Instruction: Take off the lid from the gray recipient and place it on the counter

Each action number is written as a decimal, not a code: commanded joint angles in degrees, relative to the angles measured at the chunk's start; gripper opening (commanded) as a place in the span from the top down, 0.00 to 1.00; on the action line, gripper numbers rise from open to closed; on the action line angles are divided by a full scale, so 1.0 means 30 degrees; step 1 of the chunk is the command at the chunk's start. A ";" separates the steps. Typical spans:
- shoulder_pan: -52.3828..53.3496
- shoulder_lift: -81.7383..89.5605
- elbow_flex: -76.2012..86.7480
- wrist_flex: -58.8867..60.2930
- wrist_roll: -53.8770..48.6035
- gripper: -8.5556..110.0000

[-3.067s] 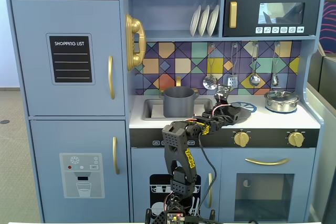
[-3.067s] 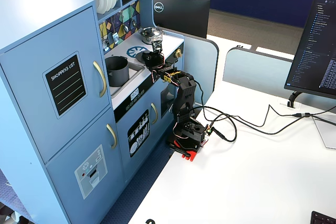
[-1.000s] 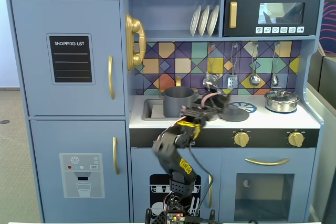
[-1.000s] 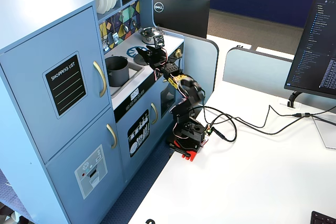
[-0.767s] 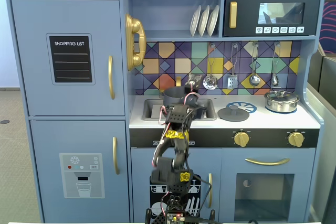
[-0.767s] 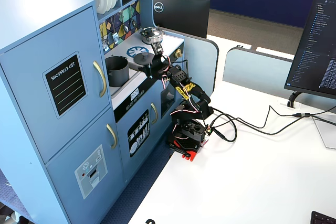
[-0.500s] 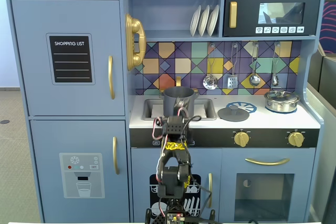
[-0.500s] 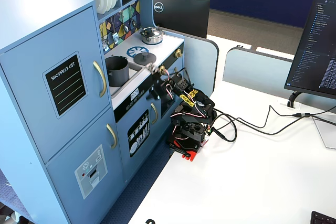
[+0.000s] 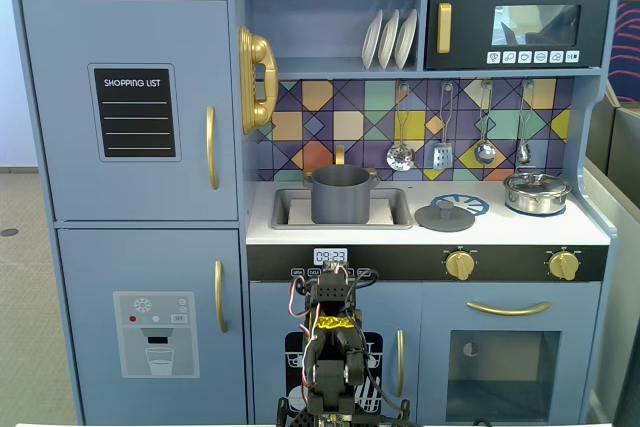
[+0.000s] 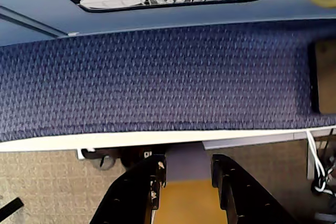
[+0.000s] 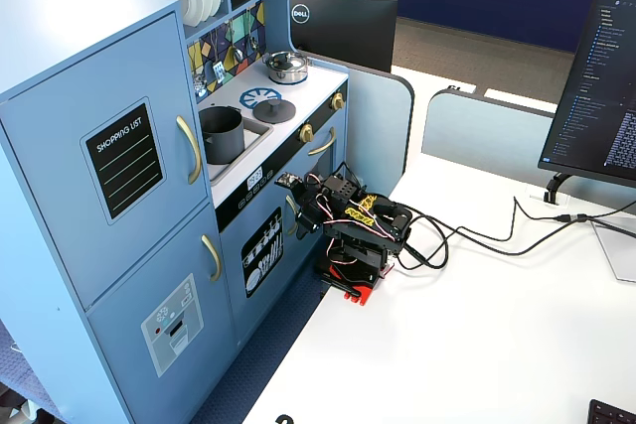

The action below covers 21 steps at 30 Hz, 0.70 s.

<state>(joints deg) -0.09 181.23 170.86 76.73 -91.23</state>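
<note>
The blue toy kitchen (image 9: 140,197) filled most of the front-facing fixed view, and its white counter (image 9: 480,229) ran across the middle, above the knobs. In the recessed sink (image 9: 290,210) at the counter's left end stood the gray recipient (image 9: 340,195), upright and open at the top, with nothing covering it. The lid (image 9: 444,215) lay flat on the counter just right of the sink, knob up, overlapping the blue burner print (image 9: 466,204); a shiny steel pot (image 9: 536,192) sat further right, apart from it.

Below the counter, the arm (image 11: 353,230) was folded low on the white table in front of the kitchen's lower doors, well apart from both the lid and the recipient. In the wrist view the gripper (image 10: 185,174) pointed down toward the blue carpet and the table edge, its jaws parted by a moderate gap with nothing between them.

Judged from this layout, the task's goal looked already met: the lid was off and rested on the counter. No further grasp seemed called for; at most the arm needed to hold its folded rest pose clear of the kitchen.
</note>
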 commanded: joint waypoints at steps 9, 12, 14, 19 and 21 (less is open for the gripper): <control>-0.0176 0.0293 0.0381 0.3574 0.0498 0.91; -0.0029 0.0293 0.0381 0.3633 0.1553 0.90; 0.0000 0.0293 0.0381 0.3633 0.1553 0.90; 0.0000 0.0293 0.0381 0.3633 0.1553 0.90; 0.0000 0.0293 0.0381 0.3633 0.1553 0.90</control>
<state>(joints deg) -0.53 182.46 171.12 78.22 -88.59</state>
